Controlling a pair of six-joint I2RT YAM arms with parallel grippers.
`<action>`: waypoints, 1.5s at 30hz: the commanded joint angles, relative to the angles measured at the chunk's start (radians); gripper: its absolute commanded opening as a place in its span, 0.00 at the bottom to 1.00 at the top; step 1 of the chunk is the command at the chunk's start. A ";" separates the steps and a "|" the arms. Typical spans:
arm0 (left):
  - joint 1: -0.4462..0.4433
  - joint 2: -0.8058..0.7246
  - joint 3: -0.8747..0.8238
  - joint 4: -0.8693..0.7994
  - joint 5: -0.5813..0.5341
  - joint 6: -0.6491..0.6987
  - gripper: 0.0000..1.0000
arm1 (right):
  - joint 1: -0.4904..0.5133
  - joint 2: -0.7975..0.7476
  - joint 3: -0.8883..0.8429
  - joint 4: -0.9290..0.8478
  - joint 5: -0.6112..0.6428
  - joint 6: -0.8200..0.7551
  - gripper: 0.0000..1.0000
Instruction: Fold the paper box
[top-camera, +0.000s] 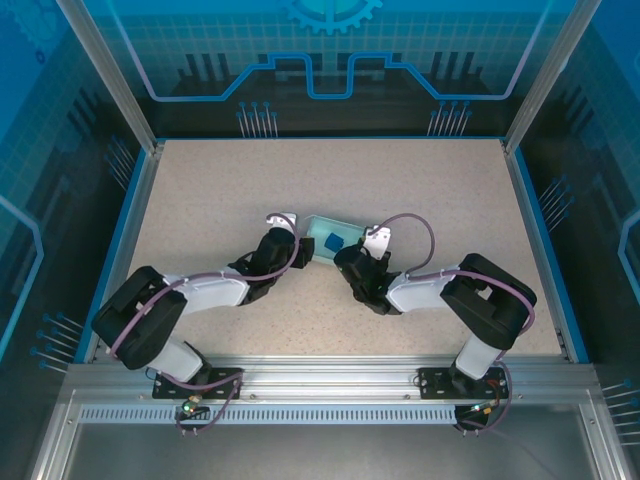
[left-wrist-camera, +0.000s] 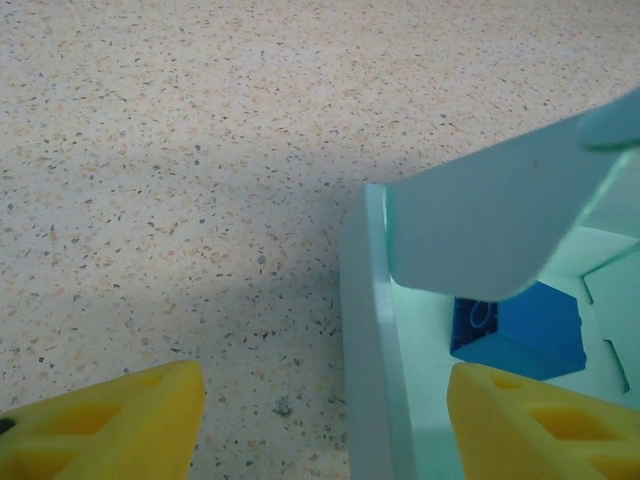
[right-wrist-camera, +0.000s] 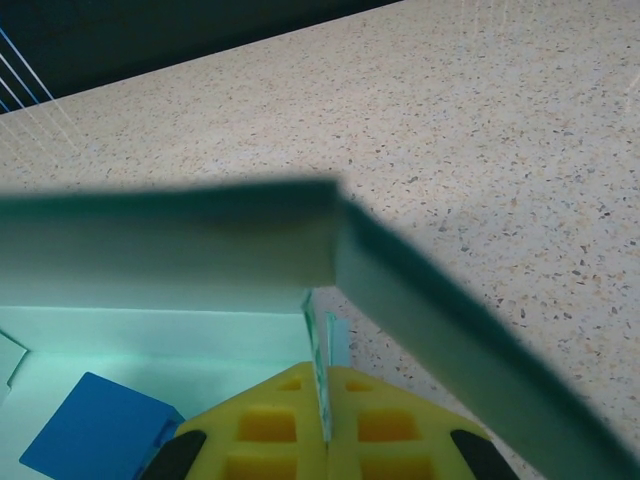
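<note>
Straddles a side wall of the paper box (top-camera: 318, 232) (left-wrist-camera: 365, 340) (right-wrist-camera: 150, 335) with the left gripper (top-camera: 299, 246) (left-wrist-camera: 325, 415) spread open, one yellow finger over the speckled worktop (top-camera: 220, 190) (left-wrist-camera: 150, 150), the other over the box's inside, neither touching the card. Pinches a thin upright wall of that box between the closed fingers of the right gripper (top-camera: 347, 256) (right-wrist-camera: 325, 405), under a pale flap (left-wrist-camera: 480, 220) (right-wrist-camera: 170, 245) raised just ahead. Sits on the worktop between the two grippers, open-topped, holding a dark blue cube (top-camera: 332, 242) (left-wrist-camera: 520, 325) (right-wrist-camera: 95, 435) between the two.
</note>
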 joint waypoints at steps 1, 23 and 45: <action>0.013 -0.062 -0.016 -0.032 0.046 0.011 0.67 | 0.004 0.010 0.001 -0.137 -0.013 -0.024 0.00; 0.085 -0.187 0.131 -0.229 0.286 0.244 0.75 | -0.018 0.027 0.058 -0.192 -0.038 -0.076 0.00; 0.188 -0.048 0.247 -0.291 0.491 0.480 0.70 | -0.026 0.032 0.078 -0.197 -0.057 -0.099 0.00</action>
